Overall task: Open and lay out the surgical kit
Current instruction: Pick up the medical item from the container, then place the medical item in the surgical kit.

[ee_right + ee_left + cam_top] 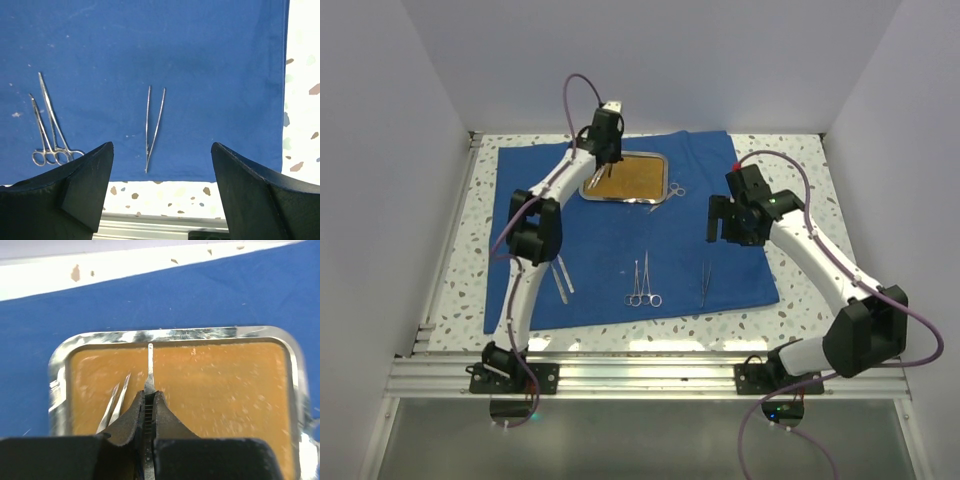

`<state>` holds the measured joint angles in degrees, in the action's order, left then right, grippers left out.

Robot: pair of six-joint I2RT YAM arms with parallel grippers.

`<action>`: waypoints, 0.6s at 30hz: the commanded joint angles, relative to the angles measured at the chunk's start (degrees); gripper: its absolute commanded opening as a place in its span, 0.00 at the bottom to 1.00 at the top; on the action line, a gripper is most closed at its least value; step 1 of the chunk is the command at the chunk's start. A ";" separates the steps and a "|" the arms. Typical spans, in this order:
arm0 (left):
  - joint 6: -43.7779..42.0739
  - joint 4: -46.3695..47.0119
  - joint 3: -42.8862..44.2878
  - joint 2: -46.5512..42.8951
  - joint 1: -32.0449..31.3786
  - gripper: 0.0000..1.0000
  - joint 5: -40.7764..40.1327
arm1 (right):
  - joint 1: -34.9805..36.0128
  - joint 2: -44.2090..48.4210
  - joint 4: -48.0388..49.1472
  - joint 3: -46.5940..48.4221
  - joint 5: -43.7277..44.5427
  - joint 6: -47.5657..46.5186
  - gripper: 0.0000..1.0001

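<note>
The royal-blue cloth wrap [620, 240] lies spread open on the table. The steel tray [660, 170] with its orange-brown inside sits at the back of the cloth. My left gripper [602, 178] is over the tray's left part. In the left wrist view it [149, 394] is shut on a thin silvery instrument [150, 365] whose tip points at the tray's far rim [165, 335]. Two separate slim instruments lie in the tray just left of it. My right gripper [718, 225] hangs open and empty above the cloth's right side [161, 146].
Ring-handled clamps [642, 285] [50, 135], tweezers [705, 282] [154, 125] and two separate slim straight instruments lie in a row on the cloth's near part. Scissors [672, 190] lie by the tray's right edge. White walls enclose the speckled table [800, 300].
</note>
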<state>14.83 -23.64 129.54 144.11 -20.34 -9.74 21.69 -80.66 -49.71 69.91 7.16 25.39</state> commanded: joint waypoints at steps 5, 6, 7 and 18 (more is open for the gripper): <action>5.11 -7.28 -15.69 -29.28 -1.72 0.00 -5.81 | 0.02 4.02 4.62 -1.44 -1.97 -1.13 0.83; 5.73 -8.00 -22.42 -32.03 -2.24 0.00 -6.69 | 0.02 4.81 4.89 -1.53 -2.06 -1.04 0.83; 6.69 -8.87 -26.40 -34.84 -2.77 0.00 -8.53 | -0.07 5.25 5.32 -1.70 -2.15 -1.04 0.83; 26.11 -10.29 -75.37 -70.10 -8.93 0.00 -11.45 | 0.89 13.33 5.15 -8.73 -4.95 0.80 0.83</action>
<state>32.49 -31.83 60.95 78.06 -29.26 -19.38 21.87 -69.91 -45.36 63.13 4.69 25.36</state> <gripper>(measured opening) 0.036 0.829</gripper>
